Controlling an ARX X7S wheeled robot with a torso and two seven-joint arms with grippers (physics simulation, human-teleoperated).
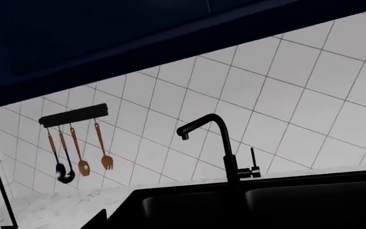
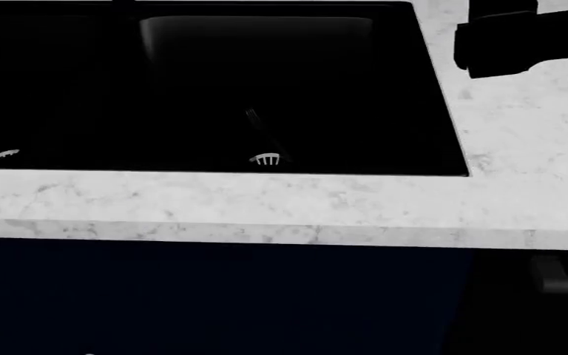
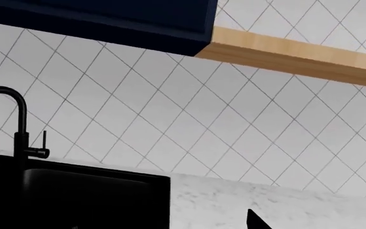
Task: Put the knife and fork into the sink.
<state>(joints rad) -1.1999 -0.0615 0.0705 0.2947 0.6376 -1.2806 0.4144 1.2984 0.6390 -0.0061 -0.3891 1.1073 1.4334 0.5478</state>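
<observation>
One fork (image 2: 261, 133) seemingly lies in the sink (image 2: 442, 111); right gripper's (image 2: 496, 37) state unclear.

The head camera looks steeply down, close over the sink (image 2: 264, 89) and table (image 2: 264, 200) edge, while both wrist cameras look low across that sink toward the faucet (image 1: 224, 148) and tiled wall (image 3: 170, 109).

- No text, label, brand, number or sign can be read in any of the three views.
</observation>
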